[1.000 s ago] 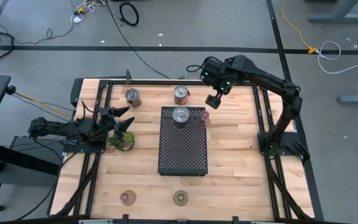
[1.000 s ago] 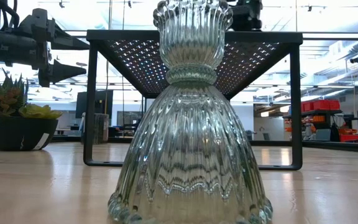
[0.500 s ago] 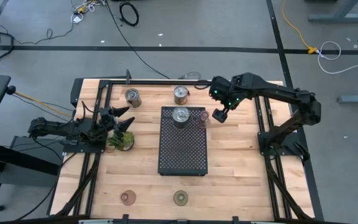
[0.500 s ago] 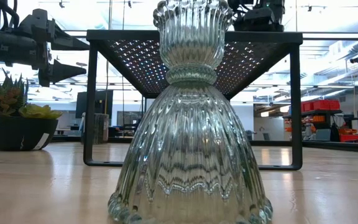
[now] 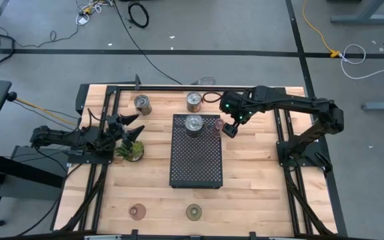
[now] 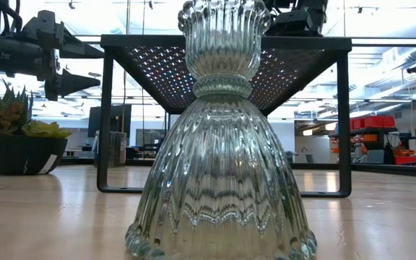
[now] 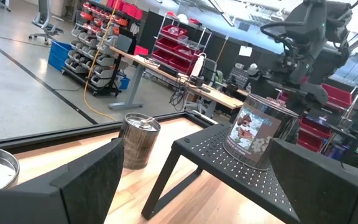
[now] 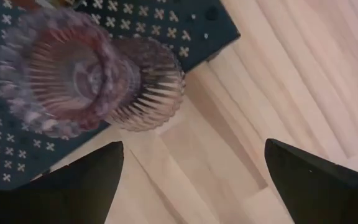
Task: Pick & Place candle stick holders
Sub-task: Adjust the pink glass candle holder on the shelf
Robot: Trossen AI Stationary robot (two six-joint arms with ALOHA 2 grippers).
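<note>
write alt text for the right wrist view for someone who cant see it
Seen from directly above, a ribbed pinkish glass candle holder stands at the corner of a black perforated tray, overlapping its edge. Pale wooden table fills the rest. The right hand hangs above with its two dark fingers spread wide, touching nothing.

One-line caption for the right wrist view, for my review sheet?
Right gripper, fingers open, hovers beside a pink ribbed glass candle holder at the corner of the black perforated tray.
</note>
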